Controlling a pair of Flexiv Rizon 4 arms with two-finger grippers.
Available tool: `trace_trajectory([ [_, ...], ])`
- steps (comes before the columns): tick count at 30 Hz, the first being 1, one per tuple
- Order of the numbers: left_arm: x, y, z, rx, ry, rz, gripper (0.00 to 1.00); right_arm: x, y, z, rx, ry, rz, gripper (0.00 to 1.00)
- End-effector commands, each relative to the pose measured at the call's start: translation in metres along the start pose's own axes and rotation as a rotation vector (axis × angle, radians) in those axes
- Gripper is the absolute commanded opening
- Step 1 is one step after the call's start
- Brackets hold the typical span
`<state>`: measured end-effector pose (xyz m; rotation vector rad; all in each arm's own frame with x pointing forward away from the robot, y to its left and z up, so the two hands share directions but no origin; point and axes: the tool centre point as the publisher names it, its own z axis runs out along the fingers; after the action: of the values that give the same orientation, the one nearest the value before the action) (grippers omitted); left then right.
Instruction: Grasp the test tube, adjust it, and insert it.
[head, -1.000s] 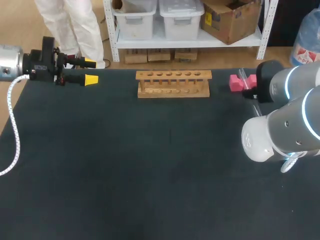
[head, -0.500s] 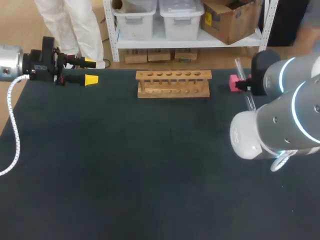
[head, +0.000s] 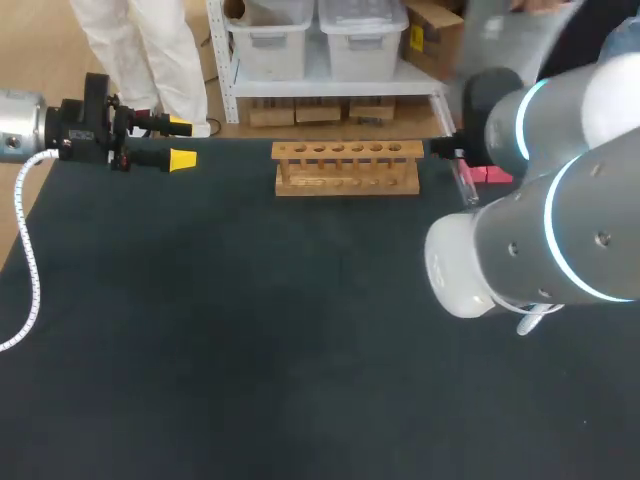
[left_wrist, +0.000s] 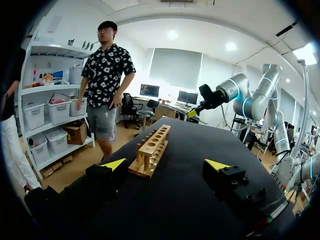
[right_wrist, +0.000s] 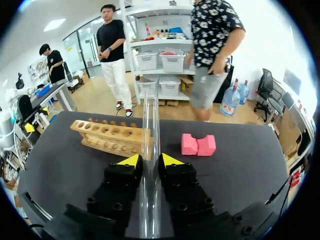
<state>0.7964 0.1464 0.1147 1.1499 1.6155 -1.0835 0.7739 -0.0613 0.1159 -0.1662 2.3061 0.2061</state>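
A clear glass test tube (right_wrist: 150, 125) stands between the fingers of my right gripper (right_wrist: 150, 161), which is shut on it; the tube sticks out well past the yellow tips. The wooden rack (head: 346, 166) with a row of holes stands at the table's back middle. In the right wrist view the rack (right_wrist: 111, 136) lies ahead of the gripper, a little to one side. In the head view most of the tube (head: 465, 186) shows beside my right arm, just right of the rack. My left gripper (head: 182, 142) is open at the back left corner, holding nothing.
A pink foam block (right_wrist: 198, 144) lies on the dark mat to the right of the rack, mostly hidden by my right arm in the head view. A white coiled cable (head: 28, 262) runs along the table's left edge.
My right arm has swung left with the tube, from over the pink block to just right of the rack. The left arm has not moved.
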Motion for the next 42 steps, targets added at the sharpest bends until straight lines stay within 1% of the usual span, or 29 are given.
trace_trajectory([
  [1,0.001,0.001,0.0,0.001,-0.003,0.002,1.0,-0.006,0.022,0.001,0.085,0.023,-0.013,0.0],
  [5,0.001,0.001,0.0,0.001,-0.003,0.002,1.0,-0.007,0.038,0.007,0.083,0.033,-0.023,0.0],
  [9,0.001,0.001,0.0,0.001,-0.003,0.002,1.0,-0.006,0.049,0.016,0.075,0.038,-0.016,0.0],
  [15,0.001,0.001,0.0,0.001,-0.003,0.002,1.0,-0.004,0.058,0.035,0.059,0.061,-0.025,0.0],
  [17,0.001,0.001,0.0,0.001,-0.003,0.002,1.0,-0.002,0.061,0.042,0.064,0.08,-0.041,0.0],
  [21,0.001,0.001,0.0,0.001,-0.003,0.002,1.0,-0.001,0.067,0.052,0.06,0.093,-0.048,0.0],
  [30,0.001,0.001,0.0,0.001,-0.003,0.002,1.0,0.005,0.073,0.065,0.051,0.113,-0.035,0.0],
  [42,0.001,0.001,0.0,0.001,-0.003,0.002,1.0,0.011,0.074,0.077,0.041,0.129,-0.011,0.0],
])
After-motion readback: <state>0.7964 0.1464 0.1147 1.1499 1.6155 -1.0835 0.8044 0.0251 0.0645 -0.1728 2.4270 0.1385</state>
